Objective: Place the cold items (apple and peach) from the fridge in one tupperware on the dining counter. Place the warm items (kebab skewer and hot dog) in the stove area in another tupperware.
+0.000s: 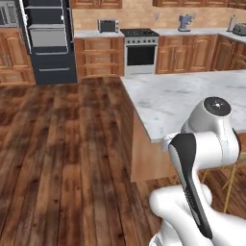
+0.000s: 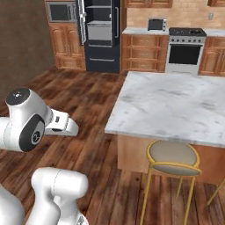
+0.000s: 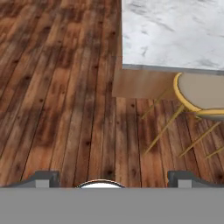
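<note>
Dark wooden floorboards (image 3: 65,87) lie under the gripper (image 3: 113,179), whose 2 finger tips stand wide apart, holding nothing. Just beyond it a yellow-framed stool (image 2: 172,159) stands at the near edge of the dining counter (image 1: 182,96), a marbled slab on a wooden base. Against the far wall, the fridge (image 2: 102,35) stands with a door open; the stove (image 1: 140,50) stands further right, a toaster (image 1: 108,25) on the countertop between them.

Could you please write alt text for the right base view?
A marbled dining counter with a yellow-framed stool fills the right; the white arm sits lower left. Beyond, the black fridge stands open beside the silver stove.
</note>
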